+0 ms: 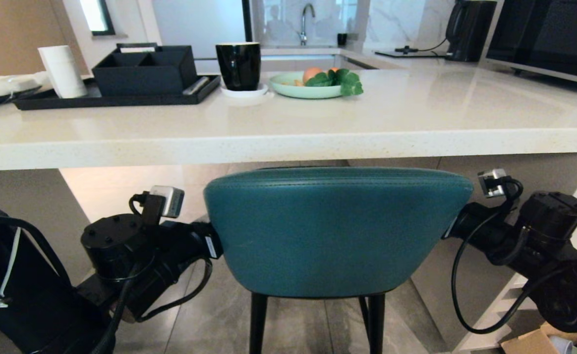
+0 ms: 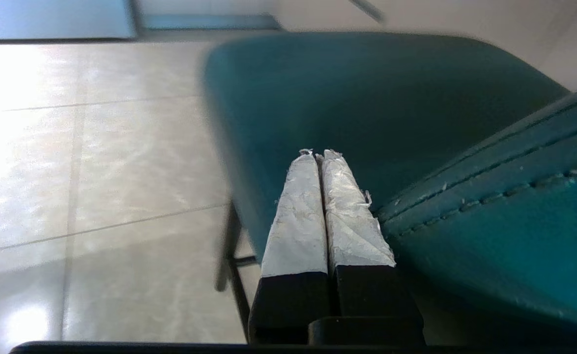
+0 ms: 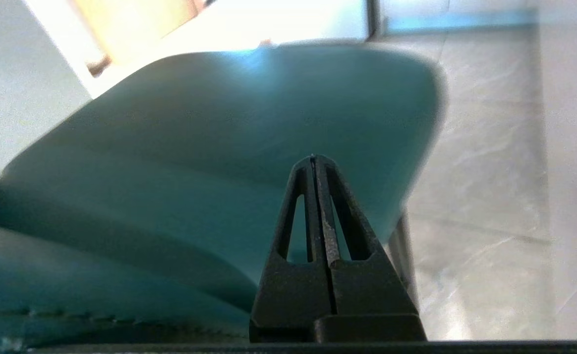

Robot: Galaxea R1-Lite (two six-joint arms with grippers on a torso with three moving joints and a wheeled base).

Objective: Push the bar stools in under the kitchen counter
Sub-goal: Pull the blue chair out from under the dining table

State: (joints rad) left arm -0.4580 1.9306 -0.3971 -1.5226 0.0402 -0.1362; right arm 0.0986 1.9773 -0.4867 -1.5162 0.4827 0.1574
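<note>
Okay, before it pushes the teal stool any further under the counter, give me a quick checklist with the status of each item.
1. Left tool shut, beside the left edge of the teal stool back: ok.
2. Right tool shut, beside the right edge of the back: ok.
3. Tools touching the stool: cannot tell; the head view hides both tips behind the back.
4. Stool roughly centred between the arms, facing the kitchen counter: ok.
5. Top of the stool back below the counter's underside: ok, by the head view.
6. Floor under the counter ahead of the stool's legs: cannot tell; the back blocks most of it.
</note>
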